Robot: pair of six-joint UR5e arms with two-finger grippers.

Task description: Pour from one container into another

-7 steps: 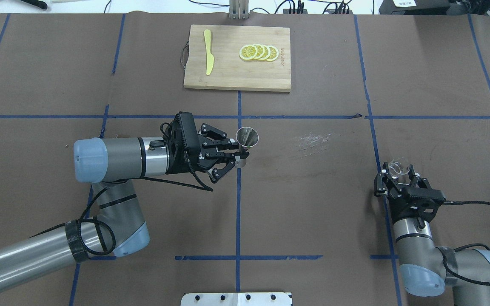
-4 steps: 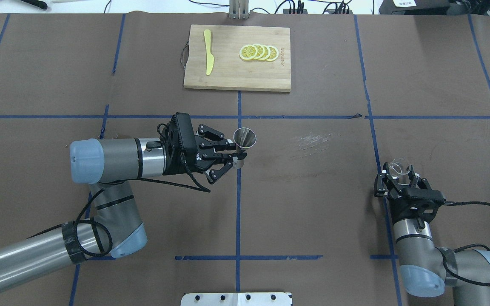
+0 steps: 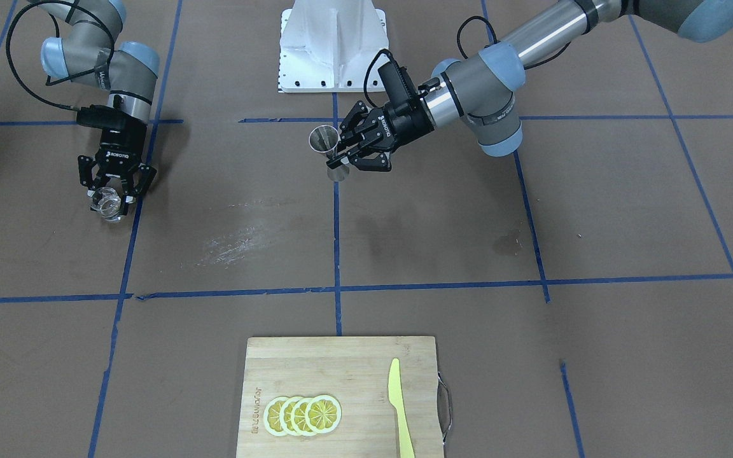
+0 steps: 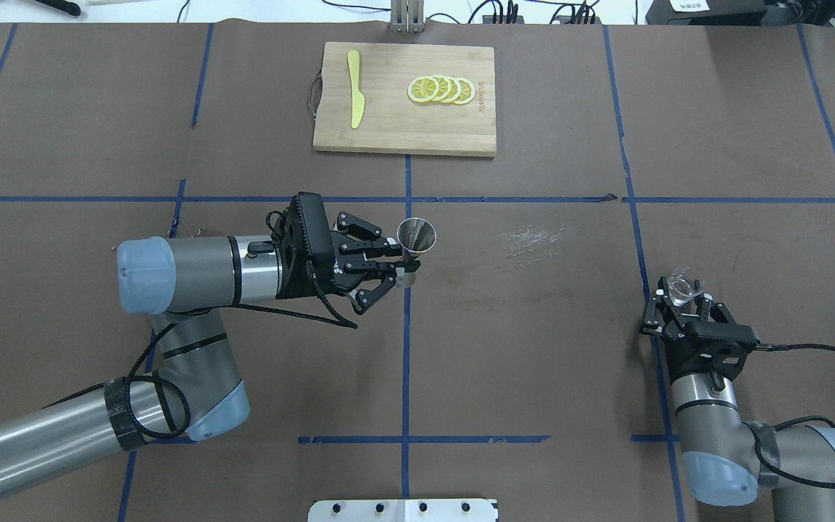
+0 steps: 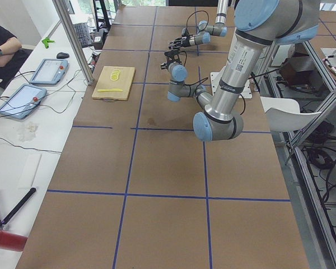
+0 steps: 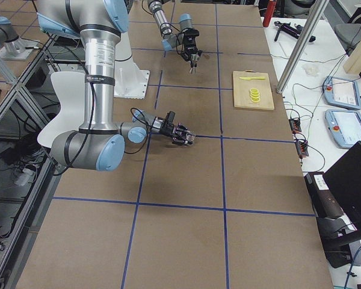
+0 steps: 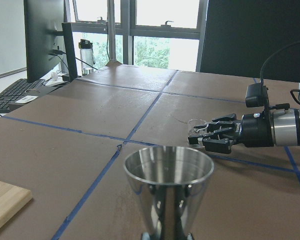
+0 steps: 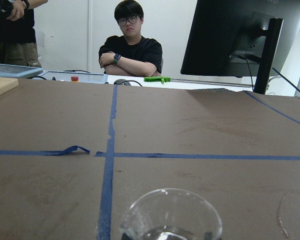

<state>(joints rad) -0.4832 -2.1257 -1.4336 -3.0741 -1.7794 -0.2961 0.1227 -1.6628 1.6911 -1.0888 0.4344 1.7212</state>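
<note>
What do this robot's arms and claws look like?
The left arm and right arm are silver-grey tubes with pale blue joint caps; a black cable runs along each. The left claw and right claw are black two-finger linkages, with white lettering on the right one's body.

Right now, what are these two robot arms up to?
The left gripper holds a metal cup upright at the middle of the table. The right gripper holds a clear glass off to the side. The containers are far apart, so no pouring yet. A cutting board with lemon slices and a knife sits apart.
</note>
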